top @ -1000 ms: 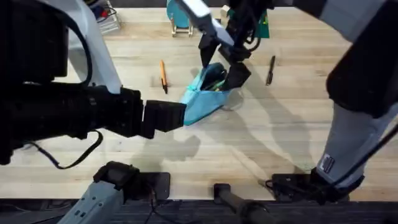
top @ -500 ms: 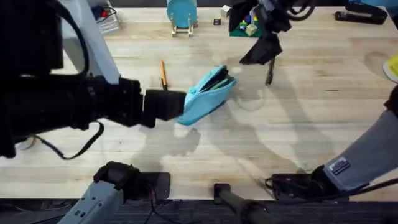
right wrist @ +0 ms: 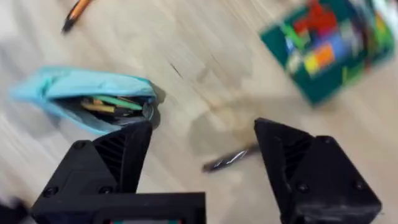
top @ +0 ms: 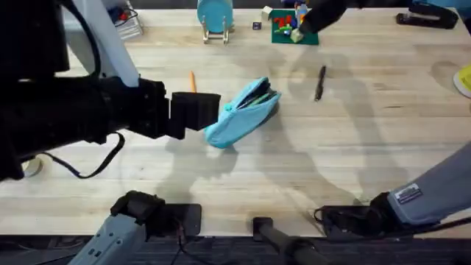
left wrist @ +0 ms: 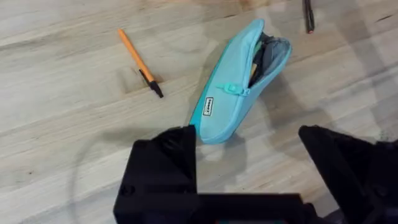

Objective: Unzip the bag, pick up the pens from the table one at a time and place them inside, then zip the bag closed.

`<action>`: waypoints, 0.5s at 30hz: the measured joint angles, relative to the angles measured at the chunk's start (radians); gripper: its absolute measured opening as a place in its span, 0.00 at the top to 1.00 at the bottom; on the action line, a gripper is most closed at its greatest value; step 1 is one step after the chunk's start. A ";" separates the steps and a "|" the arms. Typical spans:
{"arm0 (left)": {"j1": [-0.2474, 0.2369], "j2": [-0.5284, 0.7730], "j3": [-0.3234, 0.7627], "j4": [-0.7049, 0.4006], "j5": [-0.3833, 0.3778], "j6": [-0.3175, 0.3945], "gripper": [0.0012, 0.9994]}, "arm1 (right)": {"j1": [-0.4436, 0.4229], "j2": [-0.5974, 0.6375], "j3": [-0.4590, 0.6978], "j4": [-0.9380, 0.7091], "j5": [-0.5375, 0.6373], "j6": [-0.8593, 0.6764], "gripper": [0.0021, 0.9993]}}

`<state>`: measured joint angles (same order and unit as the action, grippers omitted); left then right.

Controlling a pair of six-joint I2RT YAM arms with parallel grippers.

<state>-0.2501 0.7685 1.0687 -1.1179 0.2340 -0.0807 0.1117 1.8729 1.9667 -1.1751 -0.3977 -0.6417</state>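
Observation:
The light-blue bag (top: 243,112) lies on the table (top: 353,140) with its zipper open at the far end, and coloured items show inside it (right wrist: 93,102). My left gripper (left wrist: 245,134) is open, its fingers (left wrist: 165,162) just short of the bag's (left wrist: 236,93) closed end and holding nothing. The orange pen (left wrist: 138,61) lies left of the bag, partly covered by the left arm from overhead (top: 193,77). The black pen (top: 320,82) lies right of the bag. My right gripper (right wrist: 202,127) is open and hangs high at the back, by the green board.
A teal disc on a stand (top: 215,15) and a green board with coloured blocks (top: 291,28) stand at the back. A black stapler (top: 427,16) sits at the back right. A yellow object (top: 464,77) is at the right edge.
The right gripper left the bag's mouth and swung up toward the back right. The bag settled onto the table, and the left gripper now stands open beside it.

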 joint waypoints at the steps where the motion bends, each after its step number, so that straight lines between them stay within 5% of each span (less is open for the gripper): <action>1: 0.000 0.000 0.000 0.000 0.000 0.000 0.00 | -0.017 0.000 0.000 -0.012 0.013 0.068 0.00; 6: 0.000 0.000 0.000 0.000 0.000 0.000 0.00 | -0.088 0.000 0.000 -0.098 0.045 0.297 0.00; 15: 0.000 0.000 0.000 0.000 0.009 0.000 0.00 | -0.166 0.000 0.000 -0.105 0.045 0.424 0.00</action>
<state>-0.2501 0.7685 1.0687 -1.1179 0.2429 -0.0807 -0.0541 1.8729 1.9667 -1.2804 -0.3524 -0.2176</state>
